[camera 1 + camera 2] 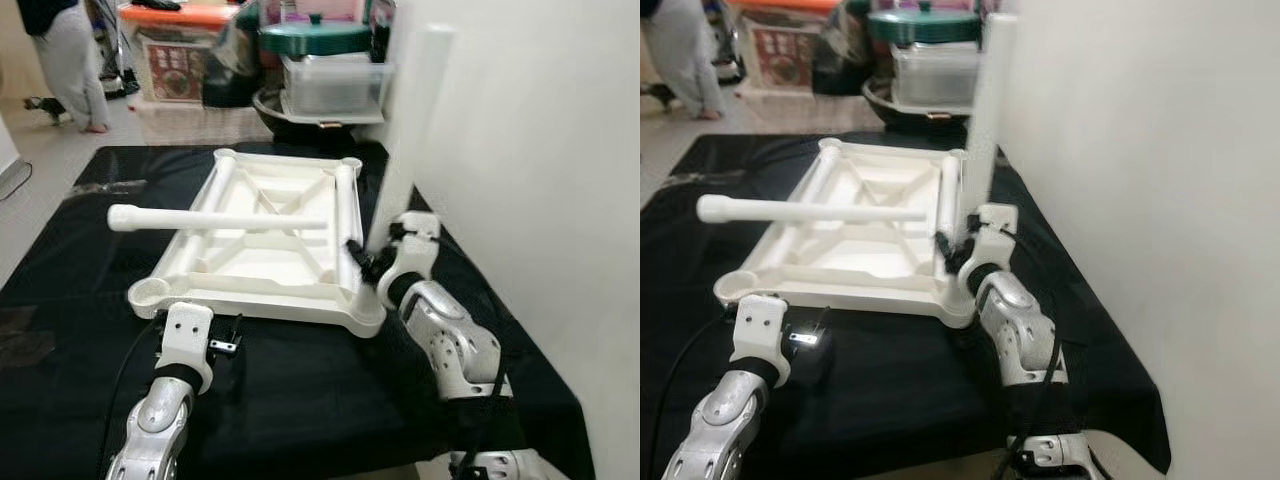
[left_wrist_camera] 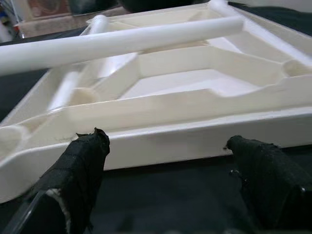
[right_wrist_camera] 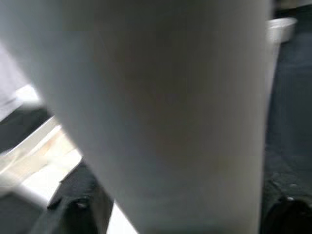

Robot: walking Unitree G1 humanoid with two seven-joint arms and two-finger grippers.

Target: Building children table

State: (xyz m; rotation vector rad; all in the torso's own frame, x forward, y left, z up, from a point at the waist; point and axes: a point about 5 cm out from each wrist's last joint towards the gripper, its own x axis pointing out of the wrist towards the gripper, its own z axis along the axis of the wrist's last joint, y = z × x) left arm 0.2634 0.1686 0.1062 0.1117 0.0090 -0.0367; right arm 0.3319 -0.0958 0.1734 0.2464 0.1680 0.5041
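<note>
Head views: the white tabletop (image 1: 262, 240) lies upside down on a black cloth (image 1: 60, 300), a loose leg (image 1: 215, 219) resting across it. The right gripper (image 1: 362, 258) clasps an upright leg (image 1: 408, 130) at the near right corner. Left wrist view: the left gripper (image 2: 165, 161) hangs wide open just before the tabletop's near edge, holding nothing. Right wrist view: the leg fills the space between the fingers (image 3: 80, 202).

Person (image 1: 65, 60) cut off at the head view's top edge; upright table leg (image 3: 161, 112) blurred in the right wrist view, hiding the right gripper (image 1: 362, 258) jaws' contact.
</note>
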